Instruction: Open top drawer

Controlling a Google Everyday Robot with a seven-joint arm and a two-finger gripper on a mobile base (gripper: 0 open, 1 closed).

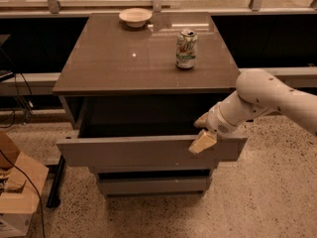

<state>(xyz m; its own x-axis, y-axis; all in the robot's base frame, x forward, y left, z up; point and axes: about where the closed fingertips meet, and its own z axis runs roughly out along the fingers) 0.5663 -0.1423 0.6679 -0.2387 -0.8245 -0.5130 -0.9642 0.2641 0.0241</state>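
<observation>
The top drawer [133,151] of the grey-brown cabinet stands pulled well out, its flat handleless front toward me and its dark inside showing behind it. My gripper [203,132] comes in from the right on the white arm and sits at the drawer front's upper edge near its right end, one pale finger [202,143] hanging over the front face. Two narrower drawer fronts [153,185] below stay closed.
On the cabinet top [124,63] stand a green-and-white soda can [185,48] and a pale bowl [135,17] at the back. A cardboard box [17,192] and cables lie on the speckled floor at the left. A dark ledge with railing posts runs behind.
</observation>
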